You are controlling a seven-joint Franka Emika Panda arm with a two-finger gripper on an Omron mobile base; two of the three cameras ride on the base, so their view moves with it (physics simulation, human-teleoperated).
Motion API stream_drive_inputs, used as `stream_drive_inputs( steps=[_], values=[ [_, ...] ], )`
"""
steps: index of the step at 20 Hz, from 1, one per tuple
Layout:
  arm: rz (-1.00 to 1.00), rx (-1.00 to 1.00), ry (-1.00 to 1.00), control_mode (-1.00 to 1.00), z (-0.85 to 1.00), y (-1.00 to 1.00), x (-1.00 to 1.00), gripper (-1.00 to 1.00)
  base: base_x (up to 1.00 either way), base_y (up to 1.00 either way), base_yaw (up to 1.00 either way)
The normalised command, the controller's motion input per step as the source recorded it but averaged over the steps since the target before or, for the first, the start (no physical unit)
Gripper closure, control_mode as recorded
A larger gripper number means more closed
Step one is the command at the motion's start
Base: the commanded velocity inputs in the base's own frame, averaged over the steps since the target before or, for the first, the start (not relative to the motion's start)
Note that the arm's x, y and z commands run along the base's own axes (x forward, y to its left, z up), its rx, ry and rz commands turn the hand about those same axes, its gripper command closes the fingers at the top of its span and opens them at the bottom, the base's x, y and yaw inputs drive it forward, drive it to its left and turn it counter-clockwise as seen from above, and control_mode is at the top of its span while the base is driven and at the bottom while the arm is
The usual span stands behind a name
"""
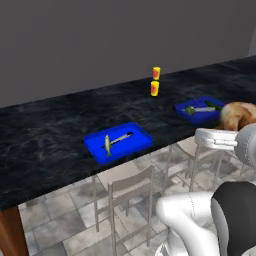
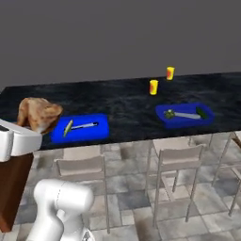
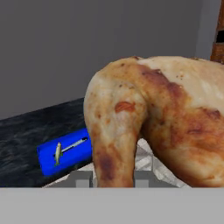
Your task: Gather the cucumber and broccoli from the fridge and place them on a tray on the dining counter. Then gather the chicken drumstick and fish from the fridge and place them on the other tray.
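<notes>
Left: drumstick [image 1: 236, 116] clamped in hand [image 1: 220, 135], short of table [image 1: 50, 135]. Right: fish [image 2: 68, 127] lies in near tray [image 2: 101, 129]. Hand view: drumstick fills foreground; lower over fish tray, release low, clear of utensil [image 3: 74, 145].

Arm rises from lower right of the left base view, white elbow low, dark joint above it, forearm reaching up to the right edge. In the right base view the white hand sits at the left edge, mid-height. Gripper [image 3: 114, 181] clamped nearly closed on the chicken drumstick [image 3: 162, 118]; fingers [image 3: 82, 178] just visible at the bottom of the hand view, on either side of the meat.
</notes>
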Motion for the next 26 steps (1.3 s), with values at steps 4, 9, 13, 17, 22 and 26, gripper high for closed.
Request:
stream_drive_inputs(
  steps=[4, 9, 13, 17, 22, 26],
  values=[
    [0.0, 0.0, 0.0, 1.0, 0.0, 0.0, 0.0, 1.0, 0.7, -0.16, 0.41],
    [0.0, 0.0, 0.0, 1.0, 0.0, 0.0, 0.0, 1.0, 0.72, -0.14, 0.41],
    [0.0, 0.0, 0.0, 1.0, 0.0, 0.0, 0.0, 1.0, 0.64, -0.19, 0.35],
    [0.0, 0.0, 0.0, 1.0, 0.0, 0.0, 0.0, 1.0, 0.73, -0.27, 0.34],
    [0.06, 0.02, 0.04, -1.0, -0.03, -0.04, 0.19, 1.0, 0.65, -0.23, 0.27],
    [0.24, 0.05, 0.3, -1.0, -0.31, -0.14, 1.0, 1.0, 0.0, 0.0, 0.0]
  ],
)
